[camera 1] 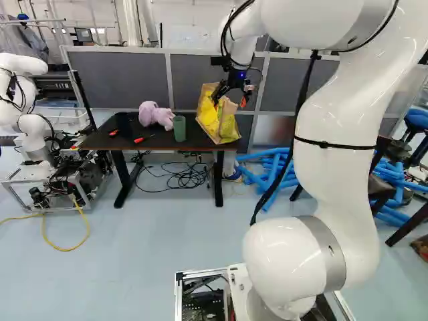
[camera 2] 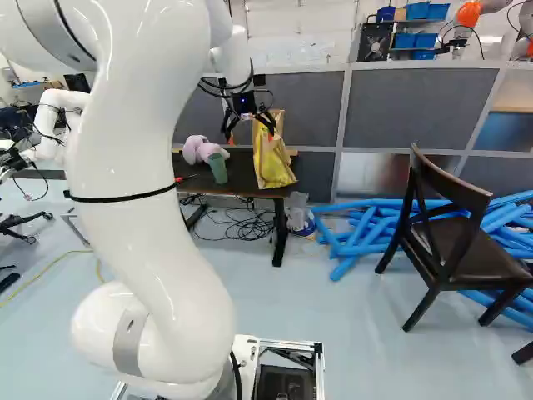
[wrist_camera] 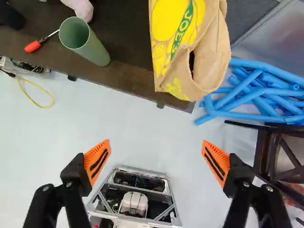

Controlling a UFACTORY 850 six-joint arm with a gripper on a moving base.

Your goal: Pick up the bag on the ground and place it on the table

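One bag (wrist_camera: 173, 40), on table (wrist_camera: 128, 76), ahead of open claw (camera 1: 229, 102)

My arm (camera 1: 334, 114) appears smooth and glossy, with metallic bands; the bag (wrist_camera: 213, 57), coarse matt cloth; the bench (wrist_camera: 128, 78), matt, finely textured; the chair (camera 2: 454, 179), dark wood.

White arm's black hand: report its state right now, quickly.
Black two-fingered, orange-padded hand: open, holding nothing; the yellow and tan bag is on the dark rectangular table, not between its fingers.
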